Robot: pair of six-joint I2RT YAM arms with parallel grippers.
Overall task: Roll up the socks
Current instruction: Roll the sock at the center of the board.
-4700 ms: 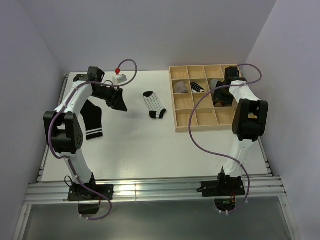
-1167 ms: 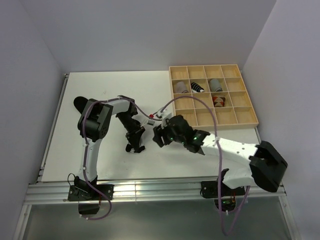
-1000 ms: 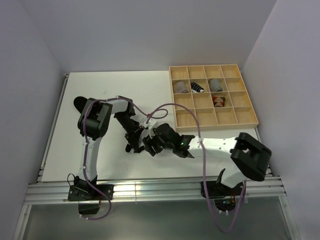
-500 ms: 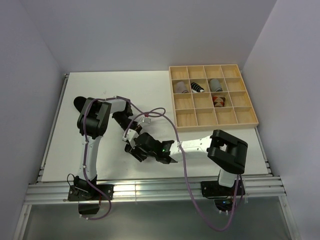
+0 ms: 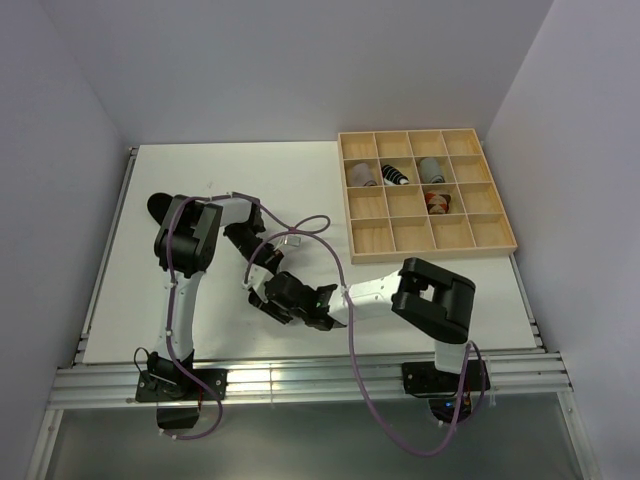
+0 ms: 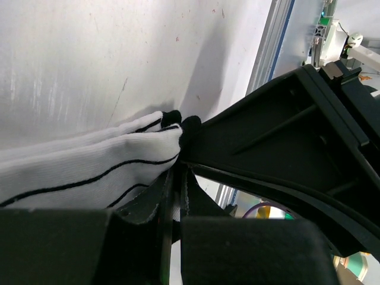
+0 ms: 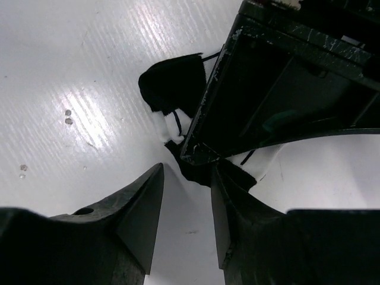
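A white sock with thin black stripes and a black toe lies at the front middle of the table. My left gripper is shut on it, the fabric bunched against its fingers. From above, that gripper hides almost all of the sock. My right gripper is open and low over the table. Its fingertips stand just in front of the sock's black edge, right next to the left gripper. One right finger fills the left wrist view, touching the toe.
The wooden grid tray stands at the back right, with rolled socks in several compartments. A black sock shows at the far left behind the left arm. The table's front rail runs in front of both grippers.
My right arm has swung left across the table until its gripper meets the left one, and its jaws have narrowed. The left gripper stays shut on the striped sock.
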